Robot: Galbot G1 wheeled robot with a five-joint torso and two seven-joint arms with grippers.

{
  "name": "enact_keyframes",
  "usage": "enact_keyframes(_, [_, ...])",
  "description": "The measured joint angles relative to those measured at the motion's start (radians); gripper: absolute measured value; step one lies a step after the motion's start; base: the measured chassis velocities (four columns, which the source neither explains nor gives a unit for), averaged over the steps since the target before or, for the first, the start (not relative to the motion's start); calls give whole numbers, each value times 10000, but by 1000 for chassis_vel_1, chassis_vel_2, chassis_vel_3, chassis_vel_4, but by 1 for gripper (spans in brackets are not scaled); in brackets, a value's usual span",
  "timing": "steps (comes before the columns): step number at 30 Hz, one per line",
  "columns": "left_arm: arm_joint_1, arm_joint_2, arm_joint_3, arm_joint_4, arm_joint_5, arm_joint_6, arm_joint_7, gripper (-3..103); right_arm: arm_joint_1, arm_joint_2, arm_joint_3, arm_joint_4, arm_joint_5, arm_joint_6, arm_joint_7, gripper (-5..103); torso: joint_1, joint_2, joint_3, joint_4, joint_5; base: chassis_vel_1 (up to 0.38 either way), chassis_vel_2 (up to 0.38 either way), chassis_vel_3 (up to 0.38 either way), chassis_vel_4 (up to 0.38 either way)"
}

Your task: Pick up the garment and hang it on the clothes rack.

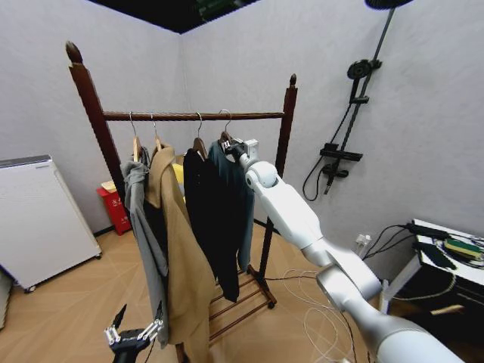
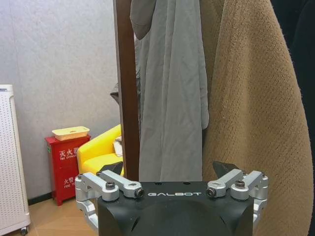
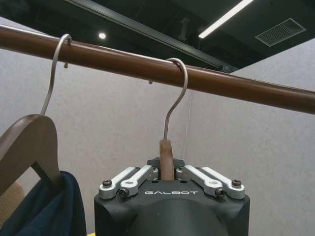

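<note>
The garment (image 1: 231,204), a dark teal-blue top, hangs from the bar of the clothes rack (image 1: 193,116) as the hanging item nearest the rack's right post, with a short stretch of bare bar between its hook and that post. Its hanger hook (image 3: 176,93) curls over the bar, and the right gripper (image 3: 167,169) is pressed together on the wooden neck of the hanger (image 3: 166,157) just under the hook. In the head view the right gripper (image 1: 233,147) reaches up to the hanger from the right, its white arm crossing in front of the right post.

Just to the left hangs a black garment (image 1: 198,204), its own hook (image 3: 53,73) a little way along the bar. Farther left are a long tan coat (image 1: 181,257) and a grey garment (image 1: 140,219) close by the left post.

The left gripper (image 1: 136,329) sits low in front of the rack, near the coat's hem, with its fingers (image 2: 103,184) spread and holding nothing; the wrist view faces the left post (image 2: 127,88) and the grey cloth. Open wooden floor (image 1: 68,302) lies to the rack's left, before a white cabinet (image 1: 34,219) and a red box (image 1: 115,208).
</note>
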Motion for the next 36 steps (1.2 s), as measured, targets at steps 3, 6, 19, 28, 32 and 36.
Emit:
enact_keyframes(3, [0,0,0,0,0,0,0,100,-176,-71,-1,244,331,-9,-110,9,0,2,-1,0,0,0,0,0,0])
enact_keyframes(6, [0,0,0,0,0,0,0,100,-401,-194,-44,668,1579,-28,-385,9,-1,2,-3,2,0,0,0,0,0])
enact_keyframes(19, [1,1,0,0,0,1,-1,100,-1044,-854,606,1875,3492,-755,-674,27,1,-4,6,-1,2,0,0,0,0])
enact_keyframes(28, [0,1,0,0,0,0,-2,100,-2706,-3467,2430,4135,4136,-983,-496,60,1,-2,3,-6,9,0,0,0,0])
enact_keyframes(32, [-1,0,1,0,0,0,2,100,-5129,-4942,4198,6136,4626,-1215,266,76,-2,2,-1,-1,3,0,0,0,0])
enact_keyframes(36, [0,0,0,1,0,1,-2,100,-7812,-5473,5826,7288,4684,-851,647,86,-1,1,0,2,4,0,0,0,0])
